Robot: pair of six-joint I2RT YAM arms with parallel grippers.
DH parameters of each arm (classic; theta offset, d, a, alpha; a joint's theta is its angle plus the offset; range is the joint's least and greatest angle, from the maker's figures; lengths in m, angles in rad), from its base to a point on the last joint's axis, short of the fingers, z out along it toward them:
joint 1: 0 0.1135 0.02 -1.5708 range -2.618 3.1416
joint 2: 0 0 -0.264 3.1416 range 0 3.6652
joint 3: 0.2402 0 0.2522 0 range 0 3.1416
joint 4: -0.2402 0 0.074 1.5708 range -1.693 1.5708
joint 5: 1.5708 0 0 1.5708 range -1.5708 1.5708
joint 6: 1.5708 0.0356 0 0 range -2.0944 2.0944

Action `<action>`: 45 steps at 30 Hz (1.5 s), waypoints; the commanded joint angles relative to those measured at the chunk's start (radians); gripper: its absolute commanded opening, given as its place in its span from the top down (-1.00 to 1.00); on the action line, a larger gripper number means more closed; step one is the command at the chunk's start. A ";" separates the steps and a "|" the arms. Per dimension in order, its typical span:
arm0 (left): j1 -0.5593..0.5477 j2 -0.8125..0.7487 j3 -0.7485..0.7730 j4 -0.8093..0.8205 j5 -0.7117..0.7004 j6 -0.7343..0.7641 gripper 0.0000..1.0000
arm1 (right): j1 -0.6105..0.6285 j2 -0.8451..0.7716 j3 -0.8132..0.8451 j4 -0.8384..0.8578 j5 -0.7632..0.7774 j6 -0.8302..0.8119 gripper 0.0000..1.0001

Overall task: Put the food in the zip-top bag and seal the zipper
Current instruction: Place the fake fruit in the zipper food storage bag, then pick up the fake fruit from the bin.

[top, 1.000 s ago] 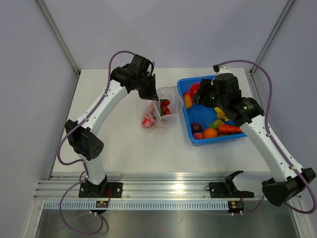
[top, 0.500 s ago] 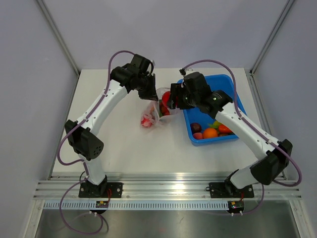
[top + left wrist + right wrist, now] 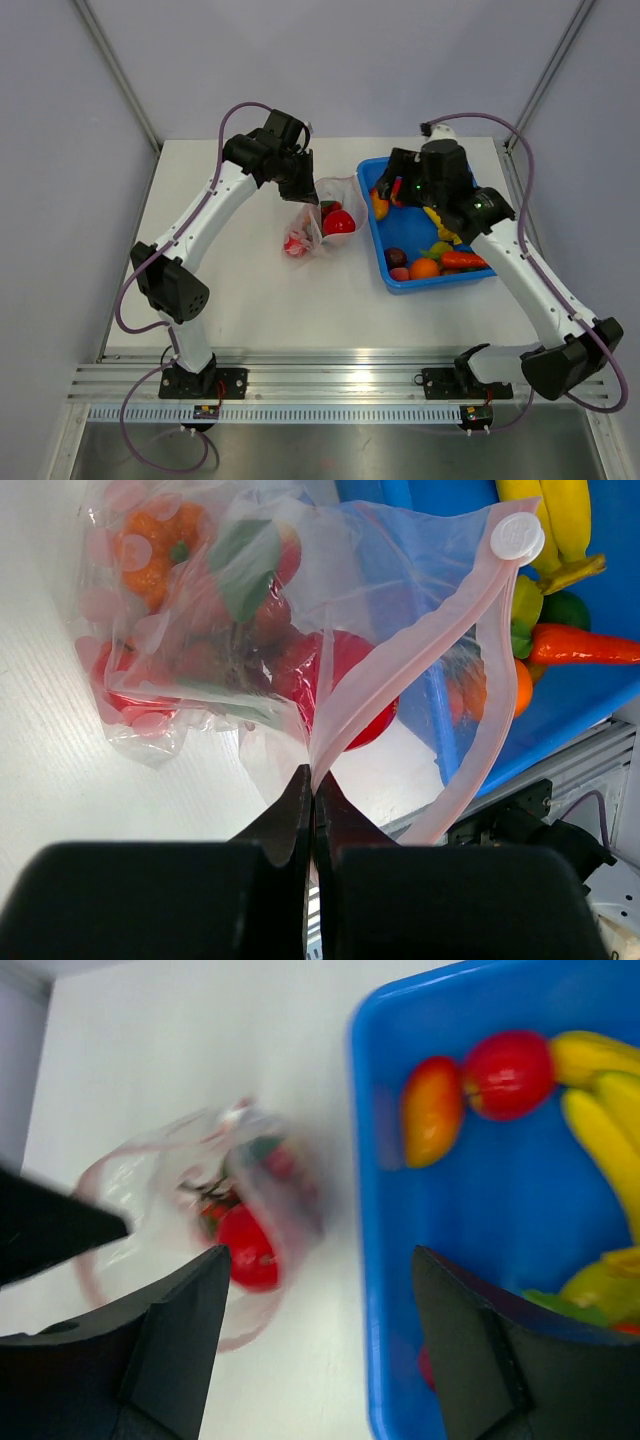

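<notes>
The clear zip-top bag [image 3: 318,232] with pink dots stands open on the table, with several pieces of food inside, among them an orange pepper [image 3: 150,550] and a red tomato [image 3: 340,222]. My left gripper [image 3: 312,780] is shut on the bag's mouth edge at the pink zipper [image 3: 400,690]; the white slider [image 3: 517,535] sits at the far end. My right gripper [image 3: 320,1252] is open and empty, above the gap between the bag [image 3: 190,1160] and the tray. More food lies in the tray: bananas [image 3: 600,1090], a red apple [image 3: 507,1073], a carrot [image 3: 585,645].
The blue tray [image 3: 440,283] stands just right of the bag, its left wall [image 3: 365,1160] close to the bag's mouth. White table stretches to the left and in front of the bag. Grey walls close in the back and sides.
My right gripper has drawn back from the bag's mouth toward the tray and its jaws have opened wider. A red tomato now lies in the bag. The left arm has held still.
</notes>
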 commanded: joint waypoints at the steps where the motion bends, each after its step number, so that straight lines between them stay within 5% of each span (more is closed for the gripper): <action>1: 0.005 -0.017 0.037 0.012 -0.008 0.020 1.00 | -0.168 -0.051 -0.099 0.081 0.001 0.071 -0.58; 5: 0.005 -0.017 0.042 0.014 -0.010 0.019 1.00 | -0.262 0.052 -0.156 0.142 -0.081 0.128 -0.67; 28: 0.012 -0.004 0.057 -0.014 -0.022 0.028 1.00 | -0.333 0.693 -0.069 0.489 -0.267 0.289 -0.68; 31: 0.012 -0.006 0.046 -0.011 -0.023 0.028 1.00 | -0.334 0.703 -0.093 0.549 -0.275 0.300 -0.52; 36: 0.012 -0.012 0.036 -0.006 -0.020 0.028 1.00 | -0.334 0.646 -0.131 0.579 -0.243 0.283 0.32; 45: 0.012 -0.009 0.036 -0.003 -0.028 0.023 1.00 | -0.334 0.352 -0.198 0.455 -0.217 0.179 0.49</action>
